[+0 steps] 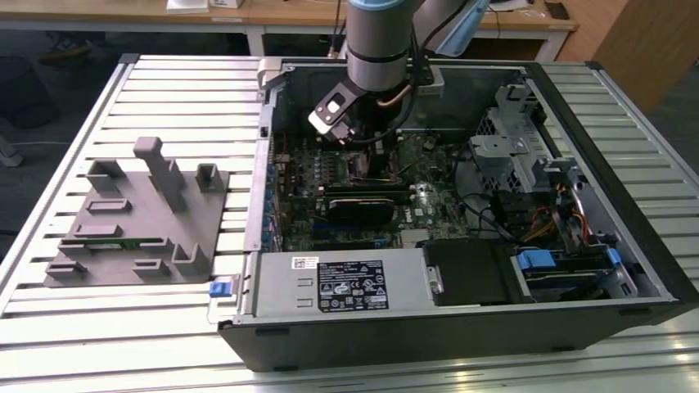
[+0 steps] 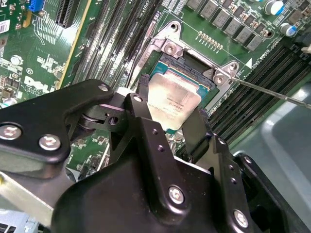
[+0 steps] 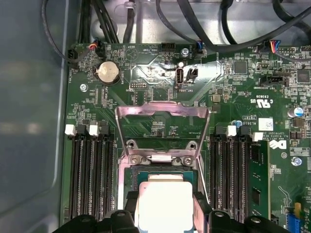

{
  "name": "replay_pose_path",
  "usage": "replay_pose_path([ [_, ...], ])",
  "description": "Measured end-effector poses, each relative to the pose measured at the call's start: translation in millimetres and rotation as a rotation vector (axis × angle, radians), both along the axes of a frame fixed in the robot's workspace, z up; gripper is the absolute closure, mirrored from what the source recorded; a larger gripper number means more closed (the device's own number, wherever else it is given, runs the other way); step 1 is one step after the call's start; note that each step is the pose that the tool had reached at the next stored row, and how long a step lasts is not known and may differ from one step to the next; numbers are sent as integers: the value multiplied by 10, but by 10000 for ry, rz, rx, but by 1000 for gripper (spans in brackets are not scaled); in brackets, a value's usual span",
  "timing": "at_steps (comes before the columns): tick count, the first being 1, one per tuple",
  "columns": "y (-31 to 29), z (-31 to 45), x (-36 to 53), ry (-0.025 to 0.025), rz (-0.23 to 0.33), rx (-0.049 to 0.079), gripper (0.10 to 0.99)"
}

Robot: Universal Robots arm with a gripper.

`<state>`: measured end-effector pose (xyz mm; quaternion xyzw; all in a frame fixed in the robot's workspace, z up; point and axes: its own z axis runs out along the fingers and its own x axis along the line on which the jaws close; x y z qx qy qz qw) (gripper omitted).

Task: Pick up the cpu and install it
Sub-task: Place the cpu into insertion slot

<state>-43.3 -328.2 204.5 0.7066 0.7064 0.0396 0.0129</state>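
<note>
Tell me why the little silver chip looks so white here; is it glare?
Yes: in the first wrist view the cpu glares almost white on top, and a bright patch washes the motherboard; in the second wrist view its sheen is softer; in the exterior view the computer case sits dark inside, in shadow.

In the exterior view the arm [image 1: 377, 41] enters from twelve o'clock and hangs near vertical, its wrist [image 1: 361, 110] pointing down, while in the second wrist view the gripper [image 2: 167, 104] has its two black fingers [image 2: 194, 133] seemingly clamped against opposite edges of the cpu [image 2: 175, 94].
</note>
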Motion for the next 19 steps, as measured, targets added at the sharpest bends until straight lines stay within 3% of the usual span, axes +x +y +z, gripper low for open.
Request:
replay_pose_path([
  [19, 18, -81, -4, 0, -1, 0, 561],
])
